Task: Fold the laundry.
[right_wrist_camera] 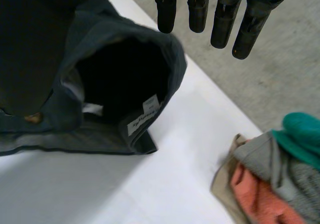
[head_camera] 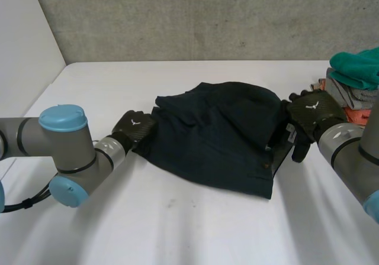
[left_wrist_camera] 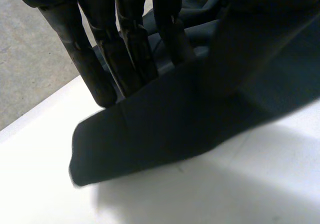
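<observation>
While the dark garment (head_camera: 219,135) lies bunched at the middle of the table (head_camera: 177,217), a white label (right_wrist_camera: 145,116) inside its open waistband carries writing too small to read. The left hand (head_camera: 135,129) meets its left edge, grip impossible to tell; the right hand (head_camera: 314,114), at the waistband, has straight fingers (right_wrist_camera: 225,19) holding nothing. A pile of clothes (head_camera: 355,76) sits at the table's right edge.

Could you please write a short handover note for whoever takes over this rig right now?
The left hand is at the left edge of the dark garment; I cannot tell whether it grips.
The right hand is open beside the waistband and holds nothing.
The garment lies rumpled in the middle of the table. A pile of other laundry sits near the right hand.
Done: no neat fold yet.
Left: flatten and fold the garment, then the pile.
</observation>
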